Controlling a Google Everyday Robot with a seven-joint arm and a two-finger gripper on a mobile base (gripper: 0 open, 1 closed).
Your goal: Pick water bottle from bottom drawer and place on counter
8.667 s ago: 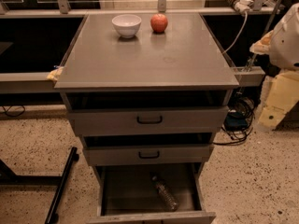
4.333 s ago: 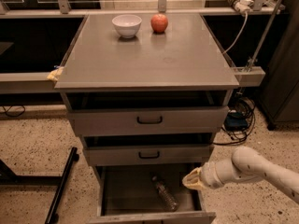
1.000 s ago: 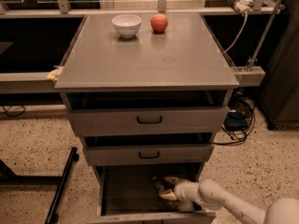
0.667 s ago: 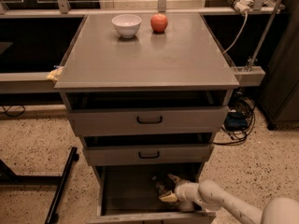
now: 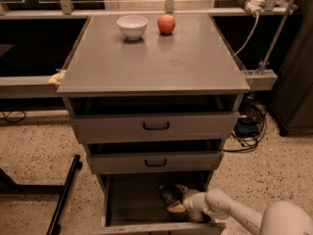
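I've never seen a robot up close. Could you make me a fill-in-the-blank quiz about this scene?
1. The claw is down in the bottom drawer, right by the water bottle; that drawer stands ___.
2. On the counter, the bowl is coloured ___.
3. Beside it, the apple is coloured ___.
4. The cabinet has ___ drawers.

Missing words: open; white; red; three.

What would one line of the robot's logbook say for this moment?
tool: inside bottom drawer, at water bottle | water bottle: in drawer, not yet on counter | counter: bowl, apple at back
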